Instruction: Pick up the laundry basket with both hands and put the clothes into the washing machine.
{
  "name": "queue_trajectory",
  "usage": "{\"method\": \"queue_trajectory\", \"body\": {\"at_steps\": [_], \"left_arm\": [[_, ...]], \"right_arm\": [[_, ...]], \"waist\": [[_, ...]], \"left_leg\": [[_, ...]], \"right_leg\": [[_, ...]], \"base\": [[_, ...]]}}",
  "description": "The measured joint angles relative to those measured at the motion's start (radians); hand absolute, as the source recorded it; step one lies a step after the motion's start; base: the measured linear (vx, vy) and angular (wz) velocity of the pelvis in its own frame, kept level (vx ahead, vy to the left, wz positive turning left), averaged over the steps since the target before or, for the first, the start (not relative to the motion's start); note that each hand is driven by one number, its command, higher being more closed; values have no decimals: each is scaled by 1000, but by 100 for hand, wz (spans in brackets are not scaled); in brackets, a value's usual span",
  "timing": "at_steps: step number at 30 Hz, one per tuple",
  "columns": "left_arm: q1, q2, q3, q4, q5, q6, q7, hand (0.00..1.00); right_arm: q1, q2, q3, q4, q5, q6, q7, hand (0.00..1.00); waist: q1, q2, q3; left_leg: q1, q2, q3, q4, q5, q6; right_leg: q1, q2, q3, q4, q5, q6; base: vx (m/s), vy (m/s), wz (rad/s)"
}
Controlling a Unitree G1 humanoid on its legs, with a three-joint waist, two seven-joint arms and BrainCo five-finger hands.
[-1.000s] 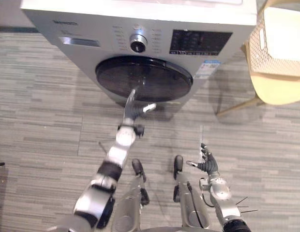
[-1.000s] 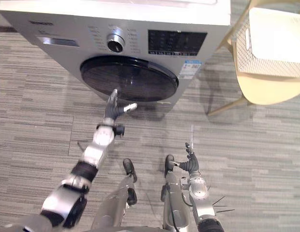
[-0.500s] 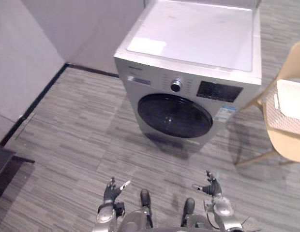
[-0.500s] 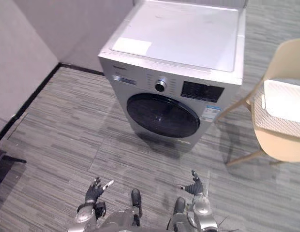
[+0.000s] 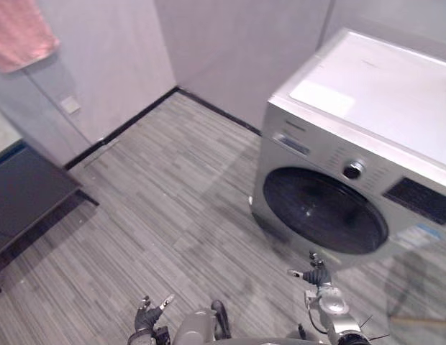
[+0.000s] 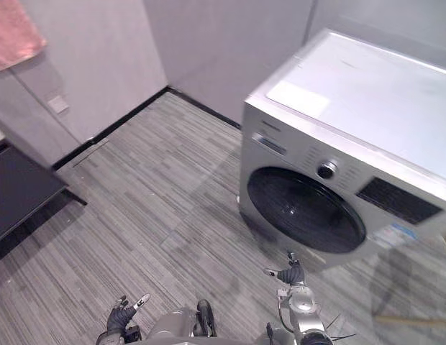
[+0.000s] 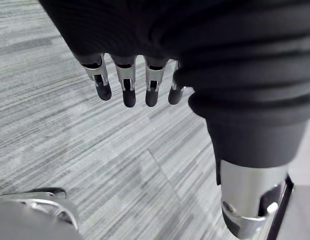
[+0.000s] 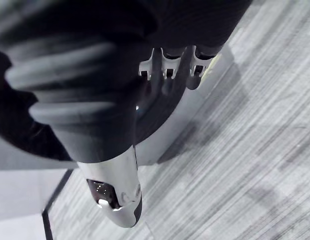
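Washing machine (image 5: 363,154) door closed, left hand (image 5: 146,318) and right hand (image 5: 318,275) spread low, dark table (image 5: 25,190) at left

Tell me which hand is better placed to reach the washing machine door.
Right. The right hand is open, close in front of the shut door; the left hand, also open, is over the floor, farther from it.

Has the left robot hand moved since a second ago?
Yes: the left robot hand has pulled back from the washer door, whose lower edge it was reaching, and is now well clear of it.
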Motion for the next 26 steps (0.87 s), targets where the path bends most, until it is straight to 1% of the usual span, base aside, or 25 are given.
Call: {"method": "queue_trajectory", "body": {"at_steps": [1,2,3,4,5,6,7,8,9,10,11,12,13,14,15,16,17,18,19,21,22,23,24,25,26], "left_arm": [[-6,10,1,-21,-7,-1,1,0],[-11,15,1,-56,-9,-7,6,0],[-18,15,0,-60,-9,-10,6,0],[-24,17,-2,-64,-9,-14,7,0],[-35,13,-9,-65,-9,-18,7,0],[-56,7,-26,-65,-9,-20,8,0],[-65,8,-40,-65,-9,-20,10,0],[-72,7,-48,-65,-9,-22,13,0],[-74,8,-51,-66,-9,-34,22,0],[-70,12,-51,-67,-9,-41,21,0],[-66,-1,-50,-63,-8,-44,23,0],[-64,-5,-48,-63,-8,-45,22,0],[-58,-20,-40,-60,-8,-41,22,0],[-48,-31,-28,-57,-8,-39,22,0],[-44,-35,-28,-56,-8,-39,20,0],[-39,-38,-29,-52,-8,-39,18,0],[-52,-41,-30,-52,-8,-39,15,0],[-62,-43,-33,-53,-8,-40,12,0],[-75,-43,-43,-56,-7,-42,0,0],[-100,-42,-46,-56,-5,-42,-2,0],[-111,-38,-46,-53,-2,-41,-3,0],[-113,-36,-49,-52,15,-40,-3,0],[-111,-33,-51,-51,23,-40,-4,0],[-114,-15,-56,-41,26,-39,-4,0],[-107,7,-60,-41,26,-39,-5,0]], "right_arm": [[1,9,13,0,0,0,0,0],[-1,17,19,-6,0,-1,2,0],[0,16,19,-13,1,-2,3,0],[2,12,19,-32,1,-3,2,0],[3,8,19,-44,1,-4,2,0],[4,0,18,-54,1,-5,2,0],[6,-5,18,-53,1,-5,2,0],[8,-8,18,-52,1,-3,2,0],[16,-8,19,-52,0,-2,4,0],[22,-9,19,-52,1,-2,5,0],[21,-22,19,-45,1,-1,13,0],[12,-24,18,-47,1,-1,16,0],[-16,-22,21,-49,1,-1,19,0],[-26,-18,29,-50,1,0,20,0],[-25,-12,32,-51,1,0,20,0],[-19,6,36,-53,1,0,20,0],[-16,12,30,-58,3,-1,19,0],[-6,9,22,-60,3,-1,19,0],[0,4,9,-64,3,-2,19,0],[1,-7,6,-64,1,-1,18,0],[10,-9,3,-63,0,-1,18,0],[21,-15,-12,-64,0,-1,18,0],[28,-20,-16,-61,-2,-1,18,0],[34,-6,-23,-56,-2,1,17,0],[47,5,-23,-56,-11,1,18,0]], "waist": [[-5,-4,11],[-6,-19,13],[-8,-21,14],[-16,-21,16],[-25,-20,16],[-27,-17,26],[-28,-16,28],[-27,-16,34],[-27,-24,34],[-30,-29,28],[-27,4,27],[-19,14,27],[-18,28,34],[-16,39,37],[-15,36,41],[-9,24,49],[-12,10,52],[-16,2,54],[-21,1,55],[-20,5,53],[-22,9,52],[-23,24,47],[-21,31,44],[-22,15,42],[-17,-5,36]], "left_leg": [[11,-2,-49,3,-11,5],[30,-8,-120,2,-26,5],[38,-11,-145,0,-32,2],[49,-23,-191,-4,-40,0],[56,-34,-227,-5,-47,-2],[84,-53,-291,-7,-55,-15],[98,-62,-329,-7,-64,-26],[121,-69,-368,-7,-75,-43],[155,-69,-415,-6,-102,-81],[167,-67,-436,-2,-112,-97],[175,-37,-454,25,-118,-114],[154,-16,-446,62,-107,-133],[93,24,-383,175,-64,-195],[50,72,-304,282,-6,-198],[27,106,-257,341,15,-190],[17,150,-169,406,1,-179],[15,161,-113,401,-5,-171],[11,159,-88,372,-6,-169],[-9,156,-65,305,-6,-169],[-40,155,-50,171,-2,-174],[-45,147,-50,34,33,-192],[-33,140,-52,-92,181,-185],[-26,140,-52,-121,222,-158],[-6,123,-56,-140,220,-150],[16,93,-58,-174,226,-149]], "right_leg": [[-35,44,35,49,-65,-2],[-91,112,50,38,-125,-29],[-111,130,52,13,-136,-35],[-150,158,62,-52,-140,-35],[-185,179,89,-113,-141,-27],[-235,218,180,-268,-114,11],[-245,232,226,-360,-78,24],[-246,237,266,-458,-38,25],[-245,240,306,-500,69,2],[-238,238,302,-469,120,-17],[-244,245,265,-403,112,-15],[-241,251,247,-391,84,-30],[-223,270,219,-391,52,-55],[-176,300,200,-423,41,-73],[-139,312,196,-451,38,-86],[-57,325,178,-505,36,-98],[0,321,155,-543,37,-102],[31,316,143,-566,37,-102],[65,312,120,-598,37,-102],[90,310,87,-630,38,-101],[101,307,60,-634,36,-98],[119,317,43,-641,28,-83],[135,323,40,-645,15,-66],[151,308,38,-650,5,-51],[156,279,32,-641,-1,-41]], "base": [[394,-6,142],[275,-8,138],[429,-33,146],[299,-40,119],[566,-110,171],[441,-127,167],[468,-163,179],[499,-294,189],[498,-335,177],[629,-421,164],[425,-276,87],[503,-349,68],[453,-345,32],[451,-346,23],[442,-290,11],[400,-241,23],[372,-221,33],[308,-170,47],[281,-104,48],[228,-26,46],[157,75,48],[166,107,46],[146,119,45],[144,152,38],[103,116,32]]}}
